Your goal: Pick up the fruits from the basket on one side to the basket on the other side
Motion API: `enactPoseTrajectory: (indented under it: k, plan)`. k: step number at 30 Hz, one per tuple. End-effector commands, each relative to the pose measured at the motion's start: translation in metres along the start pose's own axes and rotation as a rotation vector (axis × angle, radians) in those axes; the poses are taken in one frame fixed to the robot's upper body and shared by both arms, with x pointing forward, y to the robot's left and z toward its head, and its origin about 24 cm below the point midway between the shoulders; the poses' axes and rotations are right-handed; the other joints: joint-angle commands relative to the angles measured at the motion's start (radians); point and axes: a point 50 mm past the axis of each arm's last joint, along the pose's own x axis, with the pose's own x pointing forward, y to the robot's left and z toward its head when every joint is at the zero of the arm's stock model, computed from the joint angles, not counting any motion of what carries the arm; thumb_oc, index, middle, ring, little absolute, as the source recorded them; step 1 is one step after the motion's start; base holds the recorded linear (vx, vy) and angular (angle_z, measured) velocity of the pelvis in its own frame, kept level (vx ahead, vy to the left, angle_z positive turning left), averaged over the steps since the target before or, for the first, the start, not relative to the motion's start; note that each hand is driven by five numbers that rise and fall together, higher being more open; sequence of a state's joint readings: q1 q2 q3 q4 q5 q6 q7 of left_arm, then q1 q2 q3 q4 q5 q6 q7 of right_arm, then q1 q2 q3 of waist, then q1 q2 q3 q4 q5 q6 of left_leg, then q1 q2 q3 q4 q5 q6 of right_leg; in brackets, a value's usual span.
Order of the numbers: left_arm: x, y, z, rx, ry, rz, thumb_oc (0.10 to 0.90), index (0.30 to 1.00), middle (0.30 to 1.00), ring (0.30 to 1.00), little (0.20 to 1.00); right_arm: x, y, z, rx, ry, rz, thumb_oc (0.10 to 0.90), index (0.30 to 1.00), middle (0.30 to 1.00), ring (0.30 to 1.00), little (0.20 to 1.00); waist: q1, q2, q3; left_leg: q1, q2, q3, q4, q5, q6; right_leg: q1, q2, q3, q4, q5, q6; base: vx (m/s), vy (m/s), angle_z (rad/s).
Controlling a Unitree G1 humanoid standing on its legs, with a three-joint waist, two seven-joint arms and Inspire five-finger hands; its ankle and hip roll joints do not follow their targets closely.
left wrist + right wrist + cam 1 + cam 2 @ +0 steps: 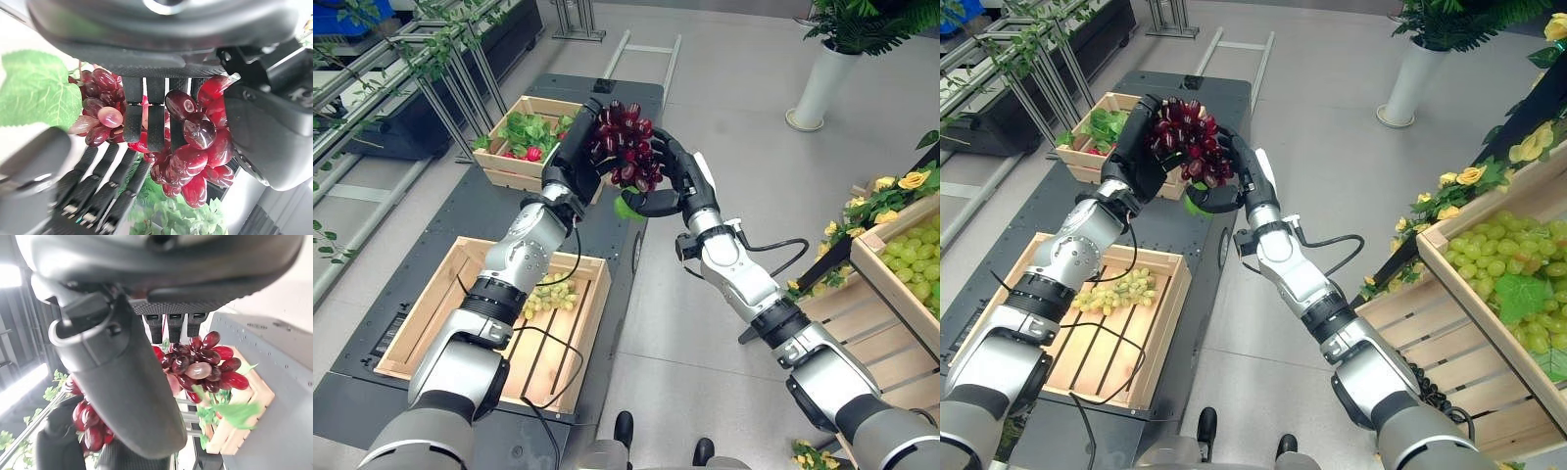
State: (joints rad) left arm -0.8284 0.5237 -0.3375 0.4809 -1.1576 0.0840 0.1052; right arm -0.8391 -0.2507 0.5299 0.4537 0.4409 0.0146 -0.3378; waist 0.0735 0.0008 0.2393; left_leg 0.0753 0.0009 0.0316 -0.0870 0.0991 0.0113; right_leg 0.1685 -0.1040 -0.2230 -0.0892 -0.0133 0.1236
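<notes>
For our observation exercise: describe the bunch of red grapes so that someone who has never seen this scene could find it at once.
Start at the dark platform carrying two wooden crates. Above its right edge, the left hand and right hand meet in mid-air, cupping the red grapes between them. It is the only dark red bunch; the green grapes lie in the near crate.

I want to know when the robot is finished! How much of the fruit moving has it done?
One bunch of green grapes already lies in the near wooden crate on the dark cart. Right now the left hand and right hand both cup a bunch of red grapes in the air above the cart, not yet set down. Plenty is left: the crate on the right holds many more green grapes.
</notes>
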Motion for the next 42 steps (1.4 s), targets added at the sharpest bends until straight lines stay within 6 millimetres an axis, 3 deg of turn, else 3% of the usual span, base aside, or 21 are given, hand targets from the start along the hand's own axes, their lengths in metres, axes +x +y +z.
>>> enactPoseTrajectory:
  k: [1,16,25,26,27,29,30,31,32,36,42]
  plan:
    - [0.020,-0.066,0.048,-0.060,-0.166,-0.241,0.400,0.300,0.300,0.300,0.300,0.016,0.009,0.030,0.013,-0.093,-0.027,0.800,0.900,0.900,0.900,0.900,0.020,0.033,-0.197,0.034,-0.072,-0.058,0.000,-0.129,-0.010,-0.027,0.045,-0.009,0.002,0.003,-0.068,0.00,0.000,0.00]
    - [0.010,-0.106,0.043,-0.040,-0.144,-0.421,0.400,0.300,0.300,0.300,0.300,0.024,-0.018,0.010,-0.009,0.014,-0.174,0.800,0.900,0.900,0.900,0.900,0.039,0.027,-0.196,0.037,-0.076,-0.071,0.000,-0.133,-0.007,-0.021,0.039,-0.021,0.002,-0.001,-0.068,0.00,0.000,0.00]
    - [0.005,-0.109,0.042,-0.059,-0.137,-0.445,0.400,0.300,0.300,0.300,0.300,0.025,-0.025,0.018,0.060,-0.048,-0.186,0.800,0.900,0.900,0.900,0.900,0.047,0.027,-0.195,0.043,-0.076,-0.079,0.000,-0.135,-0.008,-0.014,0.037,-0.029,0.002,-0.005,-0.070,0.00,-0.001,0.01]
    - [0.004,-0.107,0.042,-0.058,-0.138,-0.445,0.400,0.300,0.300,0.300,0.300,0.024,-0.026,0.024,0.088,-0.094,-0.185,0.728,0.792,0.792,0.792,0.792,0.047,0.028,-0.194,0.044,-0.076,-0.080,0.000,-0.136,-0.008,-0.013,0.038,-0.029,0.002,-0.005,-0.071,0.00,0.000,0.00]
    - [0.003,-0.107,0.042,-0.059,-0.138,-0.442,0.400,0.300,0.300,0.300,0.300,0.023,-0.025,0.028,0.104,-0.126,-0.185,0.620,0.629,0.629,0.629,0.629,0.047,0.029,-0.194,0.044,-0.076,-0.081,0.000,-0.135,-0.008,-0.013,0.038,-0.029,0.002,-0.004,-0.071,0.00,0.000,0.00]
    - [0.001,-0.106,0.041,-0.057,-0.136,-0.434,0.400,0.300,0.300,0.300,0.300,0.022,-0.026,0.034,0.119,-0.171,-0.199,0.566,0.549,0.549,0.549,0.549,0.048,0.031,-0.194,0.044,-0.077,-0.082,0.000,-0.135,-0.008,-0.012,0.038,-0.029,0.002,-0.005,-0.071,0.00,0.000,0.00]
    - [0.001,-0.104,0.041,-0.055,-0.135,-0.426,0.400,0.300,0.300,0.300,0.300,0.020,-0.026,0.038,0.123,-0.205,-0.206,0.502,0.453,0.453,0.453,0.453,0.047,0.031,-0.194,0.045,-0.077,-0.083,0.000,-0.136,-0.007,-0.011,0.039,-0.028,0.002,-0.006,-0.071,0.00,0.000,0.00]
    - [0.000,-0.102,0.041,-0.053,-0.134,-0.413,0.400,0.300,0.300,0.300,0.300,0.019,-0.026,0.043,0.129,-0.239,-0.212,0.478,0.418,0.418,0.418,0.418,0.046,0.032,-0.194,0.046,-0.076,-0.083,0.000,-0.137,-0.007,-0.012,0.039,-0.027,0.002,-0.006,-0.070,0.00,0.000,0.00]
    - [0.000,-0.100,0.041,-0.052,-0.133,-0.408,0.400,0.300,0.300,0.300,0.300,0.018,-0.027,0.046,0.134,-0.256,-0.213,0.400,0.300,0.300,0.300,0.300,0.045,0.032,-0.194,0.046,-0.076,-0.083,0.000,-0.137,-0.007,-0.012,0.039,-0.026,0.002,-0.007,-0.070,0.00,0.000,0.00]
    - [0.002,-0.089,0.039,-0.047,-0.125,-0.356,0.400,0.300,0.300,0.300,0.300,0.013,-0.029,0.059,0.173,-0.347,-0.233,0.400,0.300,0.300,0.300,0.300,0.039,0.035,-0.192,0.049,-0.076,-0.078,0.000,-0.138,-0.005,-0.010,0.040,-0.021,0.002,-0.007,-0.071,0.00,0.000,0.00]
    - [0.006,-0.070,0.038,-0.047,-0.119,-0.269,0.400,0.300,0.300,0.300,0.300,0.009,-0.034,0.062,0.197,-0.379,-0.236,0.400,0.300,0.300,0.300,0.300,0.030,0.036,-0.194,0.053,-0.073,-0.067,0.000,-0.141,-0.005,-0.009,0.041,-0.016,0.002,-0.011,-0.070,0.00,0.000,0.00]
